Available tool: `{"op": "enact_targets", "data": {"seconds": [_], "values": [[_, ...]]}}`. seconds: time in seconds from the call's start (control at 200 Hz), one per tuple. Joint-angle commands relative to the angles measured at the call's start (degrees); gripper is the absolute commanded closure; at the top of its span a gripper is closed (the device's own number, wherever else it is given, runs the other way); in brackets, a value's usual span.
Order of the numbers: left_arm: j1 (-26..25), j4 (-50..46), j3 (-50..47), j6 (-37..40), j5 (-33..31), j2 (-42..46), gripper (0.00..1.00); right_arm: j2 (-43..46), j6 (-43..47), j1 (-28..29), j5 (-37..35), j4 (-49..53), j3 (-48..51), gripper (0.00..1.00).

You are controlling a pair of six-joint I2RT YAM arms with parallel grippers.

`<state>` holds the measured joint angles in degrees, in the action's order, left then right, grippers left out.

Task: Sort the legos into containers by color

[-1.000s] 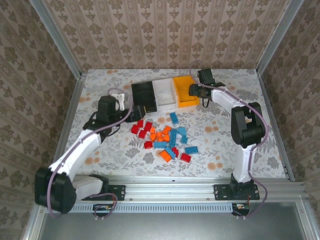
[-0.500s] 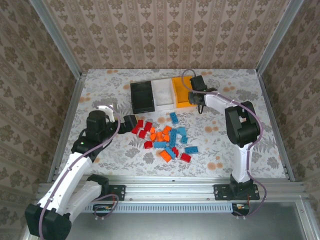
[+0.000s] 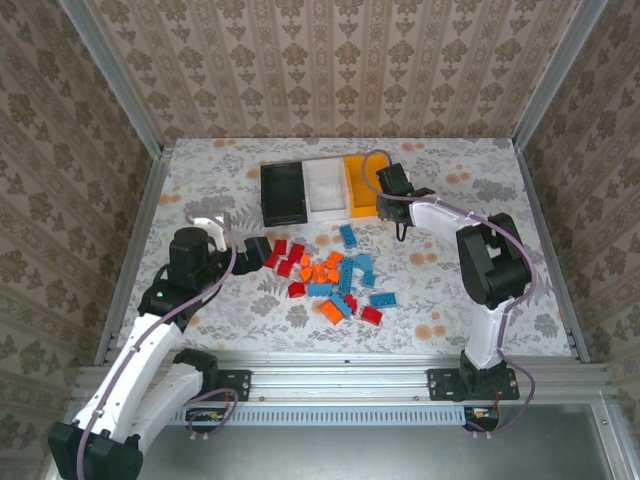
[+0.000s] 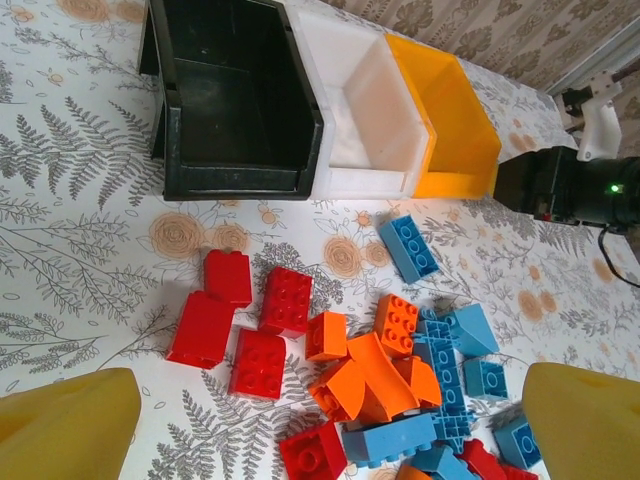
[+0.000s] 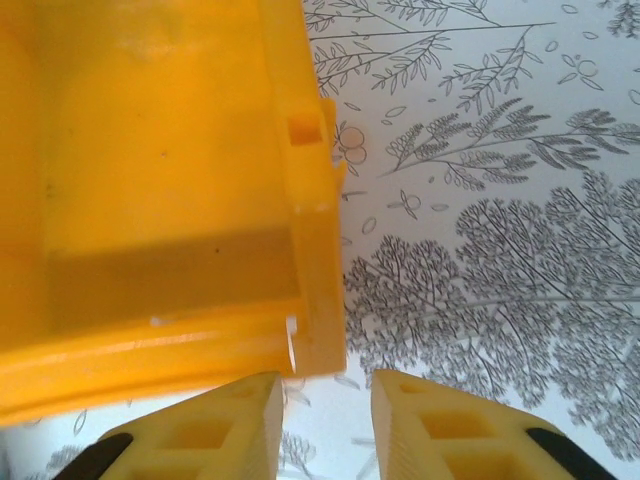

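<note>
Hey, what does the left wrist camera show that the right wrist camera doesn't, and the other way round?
Left wrist adds the black bin, the white bin, the loose red, orange and blue bricks, and the left claw wide open. Right wrist adds a close look at the right claw, fingers narrowly apart with nothing between, near a corner of the orange-yellow bin. Both share that bin and the floral tablecloth.
</note>
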<state>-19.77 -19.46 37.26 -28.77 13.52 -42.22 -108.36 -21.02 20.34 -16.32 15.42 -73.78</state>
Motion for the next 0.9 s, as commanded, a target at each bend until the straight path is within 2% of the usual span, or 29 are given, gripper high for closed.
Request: {"op": "enact_targets", "data": {"seconds": [0.0, 0.11, 0.19, 0.285, 0.35, 0.57, 0.895], "values": [[0.43, -1.11, -0.93, -0.85, 0.98, 1.38, 0.00, 6.09, -1.09, 1.21, -0.99, 1.46, 2.07, 0.63], [0.43, -1.03, -1.30, -1.45, 1.16, 1.96, 0.00, 10.10, -0.42, 2.85, -0.22, 2.49, 3.74, 0.60], [0.43, -0.85, -1.91, -2.34, 0.90, 2.06, 0.00, 11.02, 1.72, 6.03, 4.24, 3.45, 4.39, 0.50], [0.43, -0.54, -3.43, -6.53, -1.68, 2.07, 0.00, 9.78, 3.61, 11.32, 4.49, 4.89, 3.98, 0.38], [0.57, 1.87, -5.61, -8.72, -1.83, 2.20, 0.00, 8.11, 3.65, 13.69, 5.07, 4.92, 3.57, 0.34], [0.83, 10.47, -14.78, -17.15, -3.15, 5.98, 0.00, -0.66, 3.55, 16.49, 6.03, 5.64, -1.76, 0.33], [0.96, 8.55, -19.27, -19.98, -6.73, 15.57, 0.00, -2.73, 3.89, 16.17, 2.06, 4.29, -1.48, 0.33]]}}
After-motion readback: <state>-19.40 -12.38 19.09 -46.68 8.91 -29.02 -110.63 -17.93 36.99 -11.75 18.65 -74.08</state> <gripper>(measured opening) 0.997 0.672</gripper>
